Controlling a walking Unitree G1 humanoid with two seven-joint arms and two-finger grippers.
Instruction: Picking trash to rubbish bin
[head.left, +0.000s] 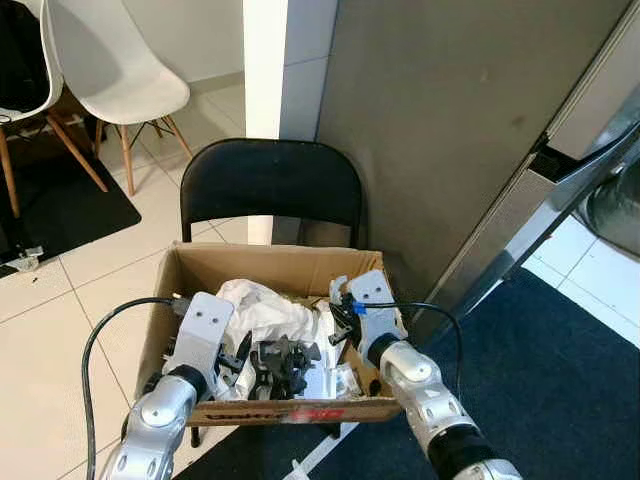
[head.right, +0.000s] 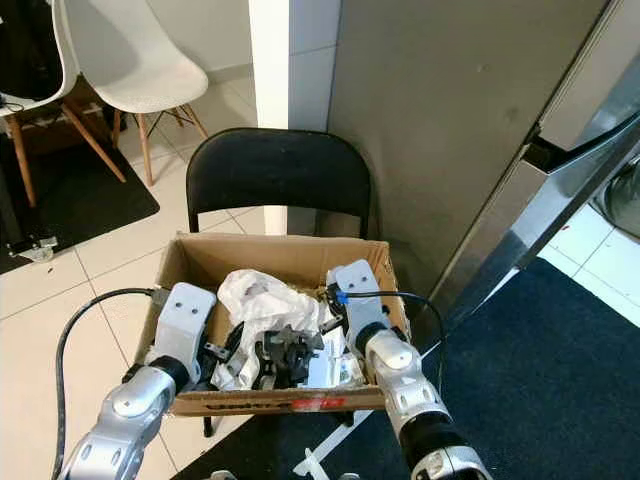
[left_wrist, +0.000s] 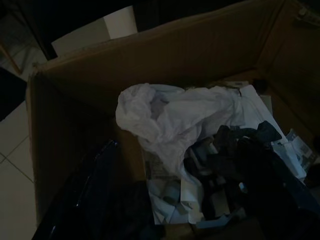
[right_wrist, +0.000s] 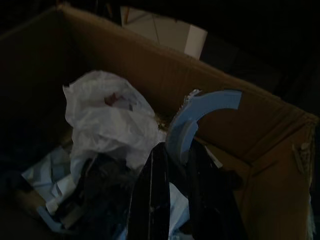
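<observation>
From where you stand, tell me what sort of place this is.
Probably a home dining or kitchen corner: pale tiled floor, white moulded chair with wooden legs, black folding chair holding a brown cardboard box of trash.

We see a cardboard box (head.left: 200, 268) resting on a black chair (head.left: 268, 180) in front of a grey panel (head.left: 450, 120). The box holds crumpled white plastic (head.left: 262, 305), paper scraps and black parts (head.left: 282, 362). Both arms reach over the near rim: the left gripper (head.left: 235, 365) sits at the left side of the contents, the right gripper (head.left: 340, 325) at the right side; we cannot tell either finger state. A white chair (head.left: 115, 65) stands on the tiled floor (head.left: 50, 330) at the far left. A dark mat (head.left: 560, 370) lies to the right.
</observation>
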